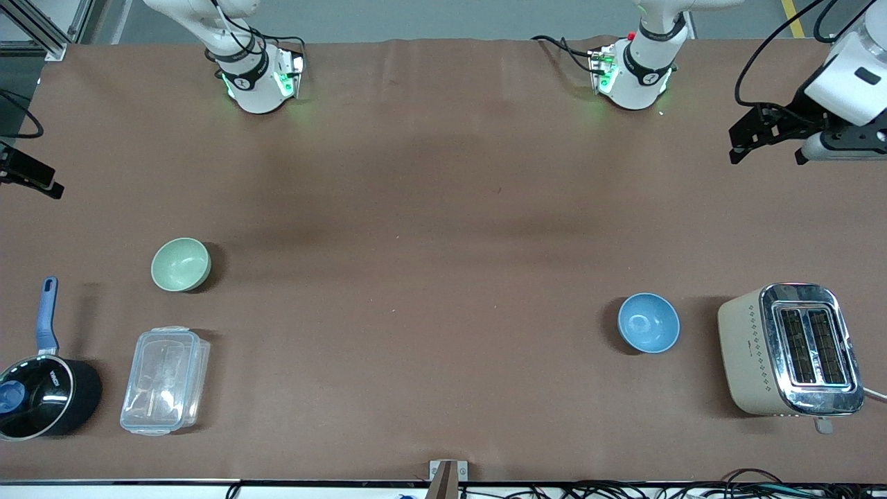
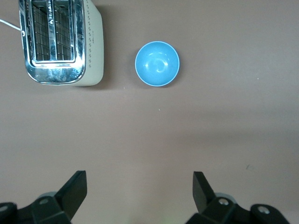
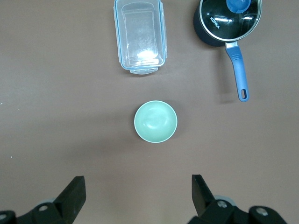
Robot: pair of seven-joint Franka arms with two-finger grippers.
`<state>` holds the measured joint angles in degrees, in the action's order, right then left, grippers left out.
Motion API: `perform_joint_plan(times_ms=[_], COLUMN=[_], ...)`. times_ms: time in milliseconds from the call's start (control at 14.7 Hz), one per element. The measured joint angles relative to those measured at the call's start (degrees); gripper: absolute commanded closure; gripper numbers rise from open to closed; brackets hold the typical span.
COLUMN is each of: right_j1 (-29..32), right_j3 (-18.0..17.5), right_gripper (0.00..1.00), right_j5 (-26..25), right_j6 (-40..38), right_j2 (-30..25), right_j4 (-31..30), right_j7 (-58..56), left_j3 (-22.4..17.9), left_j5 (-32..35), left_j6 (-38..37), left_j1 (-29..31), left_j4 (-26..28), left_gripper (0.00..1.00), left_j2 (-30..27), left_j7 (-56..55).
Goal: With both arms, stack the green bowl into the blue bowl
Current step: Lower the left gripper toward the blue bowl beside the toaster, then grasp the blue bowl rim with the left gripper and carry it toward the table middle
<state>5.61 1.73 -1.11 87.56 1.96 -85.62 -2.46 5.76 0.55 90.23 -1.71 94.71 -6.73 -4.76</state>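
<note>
Awaiting grasp | both jaws spread, empty, high over tabletop | left gripper should descend centred on blue bowl rim | blue bowl untouched

brown-covered table, grey floor, cables along table edge

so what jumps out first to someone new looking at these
Two small bowls sit wide apart: the green bowl toward the right arm's end, the blue bowl toward the left arm's end beside a cream and chrome toaster. Both tools, left and right, hang open, each above its own bowl's stretch of table.
</note>
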Motion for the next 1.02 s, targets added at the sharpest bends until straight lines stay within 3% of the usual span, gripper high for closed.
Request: perform_joint_plan(times_ms=[272, 476, 816, 1020], right_j1=[0.0, 0.0, 0.2, 0.2], right_j3=[0.0, 0.2, 0.3, 0.4], right_gripper=[0.0, 0.0, 0.0, 0.0], right_j5=[0.0, 0.0, 0.0, 0.0], right_j6=[0.3, 0.3, 0.6, 1.5], right_j2=[0.0, 0.0, 0.2, 0.6], right_j4=[0.0, 0.0, -0.1, -0.1], right_j7=[0.0, 0.0, 0.0, 0.0], left_j3=[0.0, 0.0, -0.1, -0.1], left_j5=[0.0, 0.0, 0.4, 4.5], left_j6=[0.0, 3.0, 27.3, 38.0], left_j1=[0.2, 0.9, 3.5, 3.5], left_j4=[-0.5, -1.2, 1.7, 1.7], left_gripper=[0.0, 0.0, 0.0, 0.0], left_j2=[1.3, 7.2, 26.0, 36.2], left_j7=[0.1, 0.1, 0.3, 0.0])
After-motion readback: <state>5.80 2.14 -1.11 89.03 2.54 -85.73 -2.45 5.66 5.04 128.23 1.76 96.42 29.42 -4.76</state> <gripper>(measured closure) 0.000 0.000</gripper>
